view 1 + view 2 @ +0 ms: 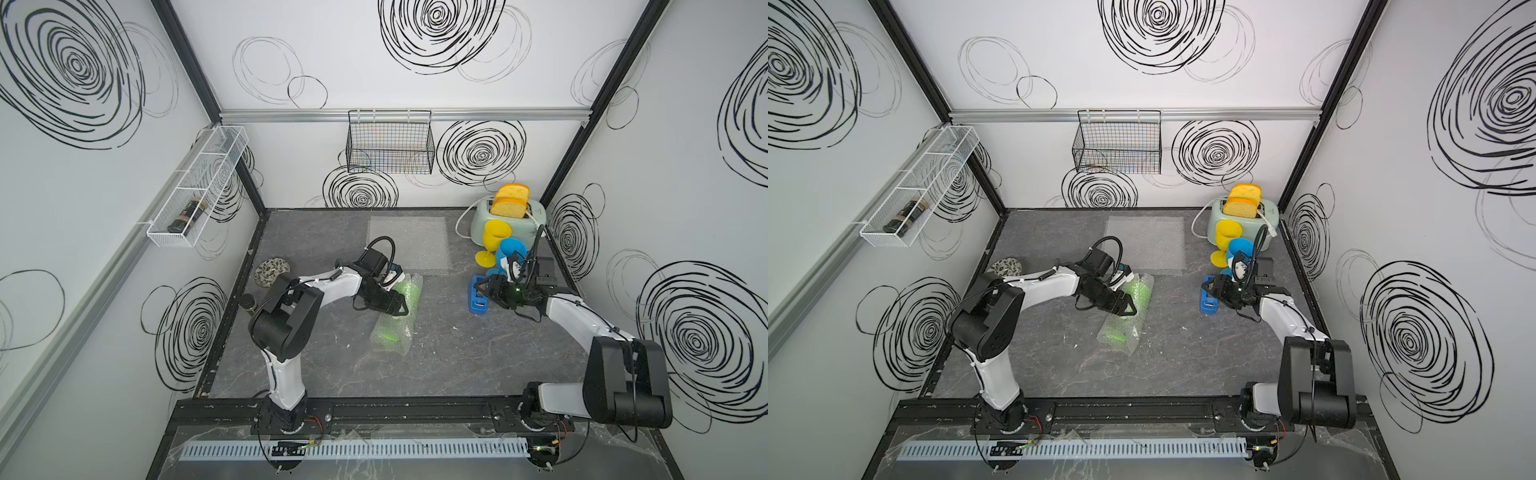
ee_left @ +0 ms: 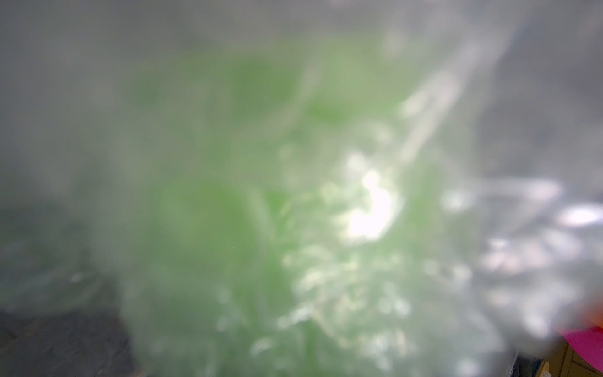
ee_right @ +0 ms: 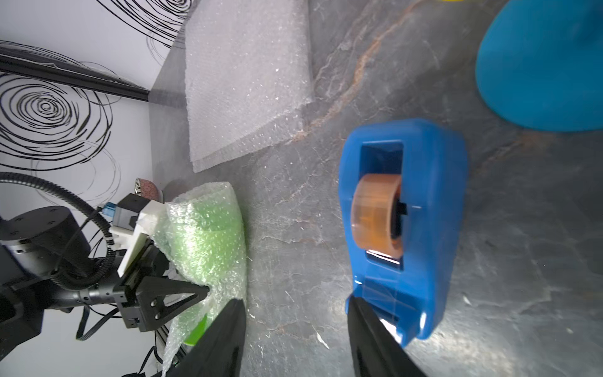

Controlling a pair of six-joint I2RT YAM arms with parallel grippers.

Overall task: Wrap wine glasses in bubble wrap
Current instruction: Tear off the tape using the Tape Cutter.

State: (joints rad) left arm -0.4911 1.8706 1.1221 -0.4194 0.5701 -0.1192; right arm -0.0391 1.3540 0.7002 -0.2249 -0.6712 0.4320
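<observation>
The lime green wine glass (image 1: 390, 332) lies on its side mid-table, rolled in bubble wrap (image 3: 202, 235). My left gripper (image 1: 401, 309) is part open around this bundle. One finger (image 3: 182, 293) lies on the wrap and the other is hidden behind it. The left wrist view is a blur of green glass (image 2: 212, 212) behind wrap. The blue glass (image 1: 511, 249) and yellow glass (image 1: 494, 239) stand bare at the back right. A flat bubble wrap sheet (image 1: 409, 243) lies behind the bundle. My right gripper (image 3: 295, 300) is open over bare table, one finger above the front of the blue tape dispenser (image 3: 424, 212).
A mint toaster (image 1: 511, 220) holding bread stands in the back right corner. A patterned bowl (image 1: 270, 272) and a dark jar (image 1: 248, 302) sit by the left edge. A black wire basket (image 1: 390, 143) and a white shelf (image 1: 199, 187) hang on the walls.
</observation>
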